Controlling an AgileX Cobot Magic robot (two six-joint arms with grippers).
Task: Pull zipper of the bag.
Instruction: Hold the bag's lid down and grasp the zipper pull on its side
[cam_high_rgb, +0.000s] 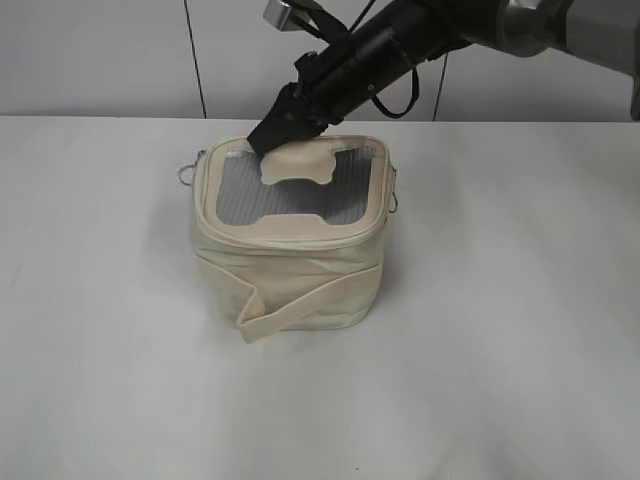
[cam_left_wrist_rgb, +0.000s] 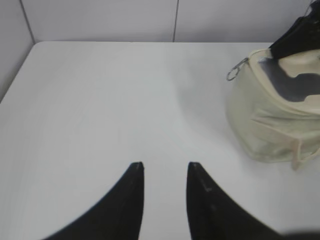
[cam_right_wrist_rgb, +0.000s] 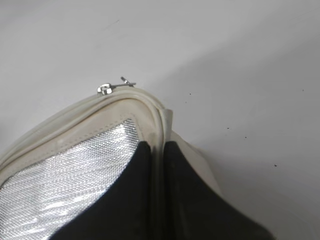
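Note:
The cream bag (cam_high_rgb: 290, 270) stands mid-table, with a grey mesh top (cam_high_rgb: 250, 195) and a bone-shaped patch (cam_high_rgb: 298, 165). Its zipper (cam_high_rgb: 290, 238) runs round the top rim. One ring pull (cam_high_rgb: 186, 172) hangs at the back left corner and another (cam_high_rgb: 395, 203) on the right side. My right gripper (cam_high_rgb: 262, 143) reaches in from the upper right. In the right wrist view it (cam_right_wrist_rgb: 157, 145) is shut on the rim's zipper track (cam_right_wrist_rgb: 115, 102), a little short of a silver slider (cam_right_wrist_rgb: 104, 90). My left gripper (cam_left_wrist_rgb: 165, 167) is open and empty over bare table, left of the bag (cam_left_wrist_rgb: 265, 120).
A flat cream strap (cam_high_rgb: 300, 305) crosses the bag's front side. The white table (cam_high_rgb: 500, 350) ends at a grey panelled wall (cam_high_rgb: 100, 50) behind the bag. My left arm does not show in the exterior view.

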